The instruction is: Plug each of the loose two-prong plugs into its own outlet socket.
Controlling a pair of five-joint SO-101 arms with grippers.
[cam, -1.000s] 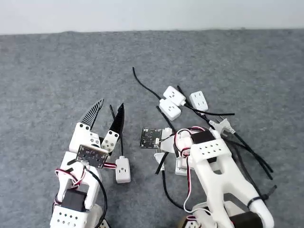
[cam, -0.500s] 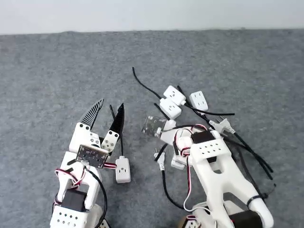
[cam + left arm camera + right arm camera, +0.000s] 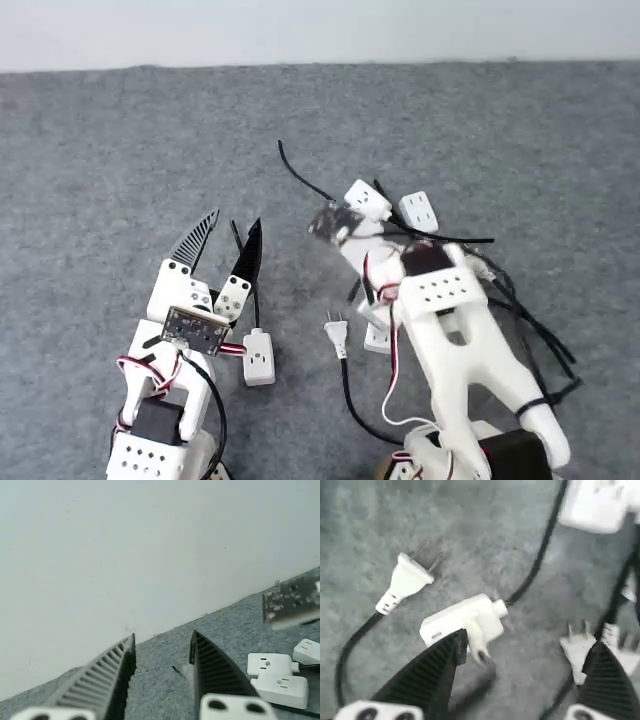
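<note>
A grey carpeted table (image 3: 120, 150) is spread across the high view, and a pale wall (image 3: 300, 30) is seen along the top edge. The right arm (image 3: 455, 330) is stretched from the lower right of the frame toward the centre, over a tangle of black cables (image 3: 530, 320). The left arm (image 3: 185, 330) is set at the lower left. The left gripper (image 3: 228, 232) is held partly open and empty, just left of centre, with its ribbed fingers (image 3: 107, 680) pointed toward the wall. The right gripper (image 3: 527, 642) is spread wide with nothing held. A white corded socket block (image 3: 462, 622) is seen on the carpet between its fingers, close to one fingertip; whether they touch cannot be told. A first outlet socket (image 3: 368, 200) and a second outlet socket (image 3: 418, 211) are found just above centre, near each other. A third outlet socket (image 3: 258, 357) is laid at the bottom, just right of the left arm. A loose two-prong plug (image 3: 337, 333) is left unplugged at lower centre, between the two arms. A second loose plug (image 3: 577, 647) is seen beside the right gripper's other finger.
</note>
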